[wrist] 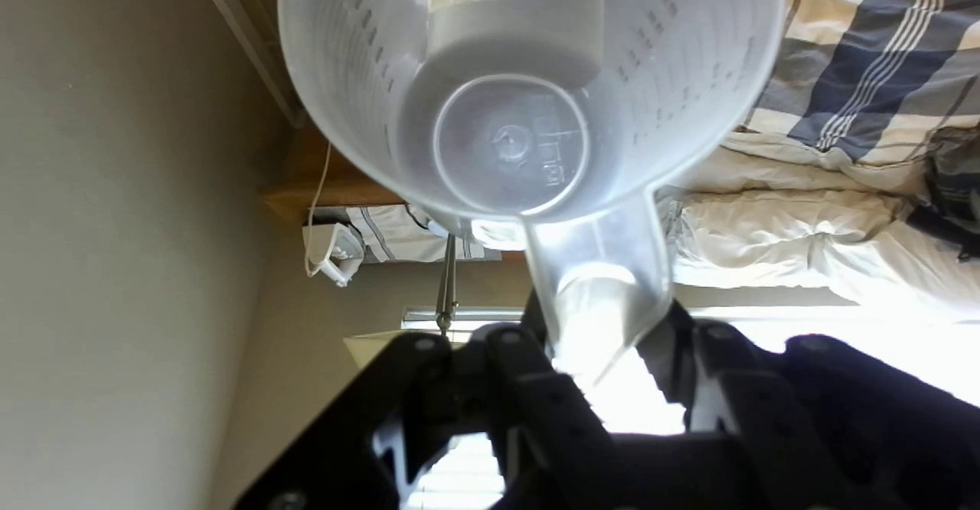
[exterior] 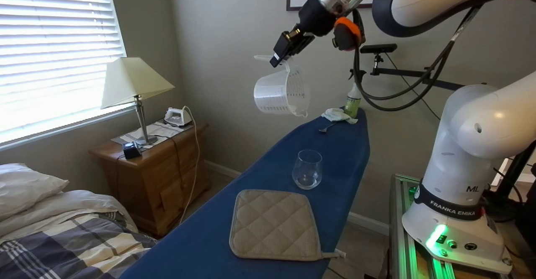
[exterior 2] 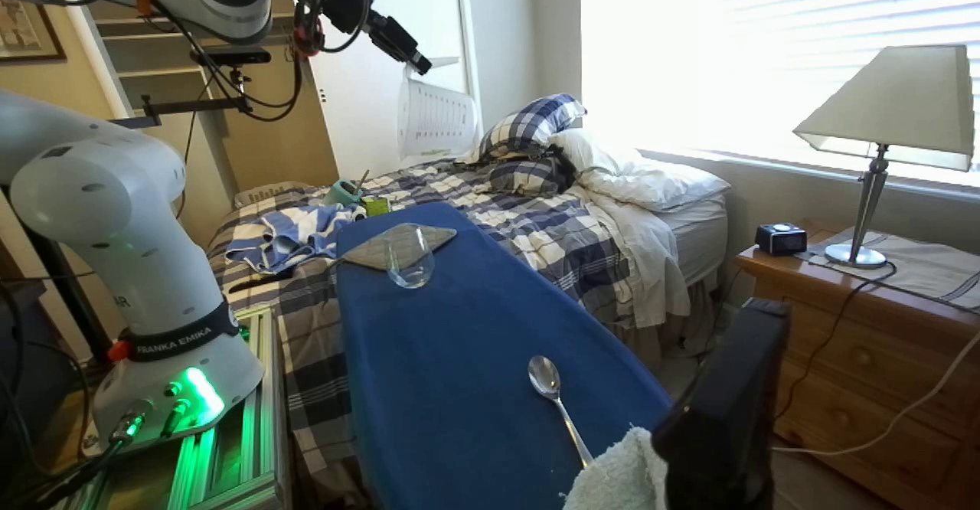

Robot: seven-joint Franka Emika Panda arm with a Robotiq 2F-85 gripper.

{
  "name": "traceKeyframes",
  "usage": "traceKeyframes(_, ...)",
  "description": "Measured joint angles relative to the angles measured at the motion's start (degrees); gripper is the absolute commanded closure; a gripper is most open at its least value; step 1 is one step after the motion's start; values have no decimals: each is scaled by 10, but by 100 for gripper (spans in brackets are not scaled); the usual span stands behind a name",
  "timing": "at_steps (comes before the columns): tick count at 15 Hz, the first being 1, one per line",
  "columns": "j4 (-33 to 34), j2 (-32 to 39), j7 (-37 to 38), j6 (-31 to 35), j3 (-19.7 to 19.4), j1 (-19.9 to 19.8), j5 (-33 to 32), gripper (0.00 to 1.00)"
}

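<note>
In an exterior view, a black hand grips the handle of a translucent measuring jug, its jaws closed on it; the jug hangs on its side in midair, mouth toward the arm base, well above the level of a blue padded bench. Whether it is over the bench or past the edge cannot be told. An upright glass stands between a quilted pot holder and a crumpled cloth. The frame cuts off the bench's near end; a strip of floor separates its long edge from the nightstand.

In an exterior view, the jug fades against a white panel, a gap of air between it and the surfaces below. The glass covers part of the pot holder. A spoon lies on the bench, its end hidden by the cloth; a dark foreground shape, hard to identify, blocks part of the edge.

The wrist view, upside down, looks into the jug's mouth, its rim cut off at the top. Dark fingers flank the handle, washed out by glare from the window.
</note>
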Motion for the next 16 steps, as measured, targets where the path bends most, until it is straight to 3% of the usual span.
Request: traceKeyframes(16, 0, -8, -11, 1, 0, 7, 0, 93)
